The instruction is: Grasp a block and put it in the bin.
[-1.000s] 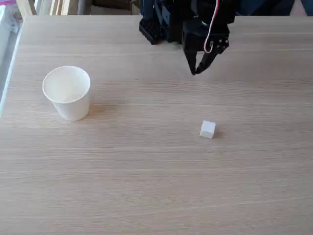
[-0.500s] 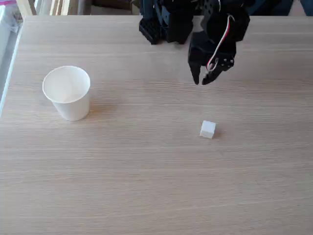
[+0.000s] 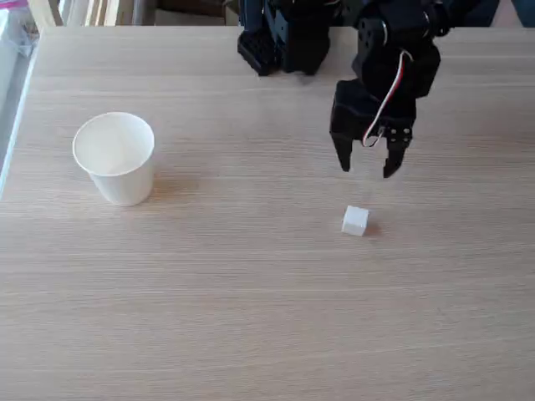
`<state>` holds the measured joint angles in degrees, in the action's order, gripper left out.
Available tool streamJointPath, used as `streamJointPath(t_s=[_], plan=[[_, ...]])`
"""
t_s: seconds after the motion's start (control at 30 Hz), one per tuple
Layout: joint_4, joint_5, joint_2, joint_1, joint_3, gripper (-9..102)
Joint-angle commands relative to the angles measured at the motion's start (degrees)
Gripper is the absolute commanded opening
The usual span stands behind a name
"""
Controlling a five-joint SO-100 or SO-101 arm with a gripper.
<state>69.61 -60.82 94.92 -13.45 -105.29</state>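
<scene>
Standing upright, bin point(image 3: 114, 159), block point(image 3: 355, 220) outside it

Light wood-grain table point(image 3: 251, 317) spans nearly the whole fixed view, grain running 9 to 3 o'clock. Pale window-like strip point(image 3: 10, 92) along its edge at 9–10 o'clock. Past the far edge at 11 o'clock, light wooden slats point(image 3: 79, 12); dark, unclear shapes toward 12.
</scene>
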Motion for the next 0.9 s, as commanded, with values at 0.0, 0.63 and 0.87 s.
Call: streamJointPath(t_s=[0.0,0.63,0.87], plan=[[0.6,-0.4,-1.6,-0.3,4.6,30],[2.5,-3.3,-13.9,4.0,14.9,33],[2.2,-3.7,-16.1,4.8,17.1,33]])
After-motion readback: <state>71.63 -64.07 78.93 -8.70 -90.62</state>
